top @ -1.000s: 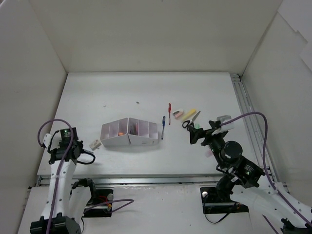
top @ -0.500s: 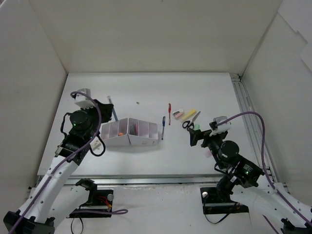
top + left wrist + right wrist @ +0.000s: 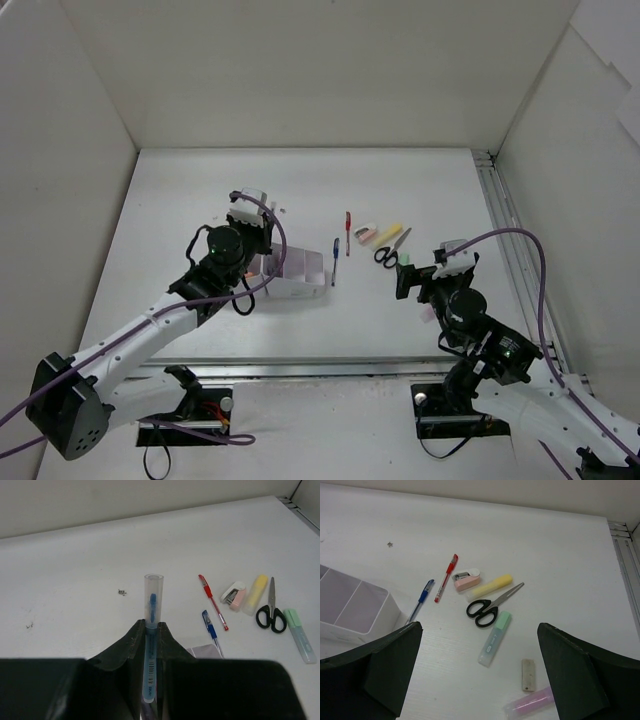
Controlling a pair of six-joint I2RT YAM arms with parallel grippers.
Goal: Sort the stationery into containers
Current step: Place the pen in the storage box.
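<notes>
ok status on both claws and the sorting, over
Left claw shut on clear-barrelled blue pen, over white plastic compartment organizer. Right claw open, empty, near black-handled scissors. Nothing blocking.

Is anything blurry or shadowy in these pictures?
Top view: even soft light, faint shadows. Left wrist view: the pen is sharp, the left claw's fingers dark and blurred. Right wrist view: scissors crisp, right claw's fingers dark blurs at the corners.

White table (image 3: 300,180), organizer (image 3: 300,291), red pen (image 3: 446,578), blue pen (image 3: 421,596), scissors (image 3: 492,604), green marker (image 3: 495,638) — possibly an eraser (image 3: 528,674) — lying flat.
</notes>
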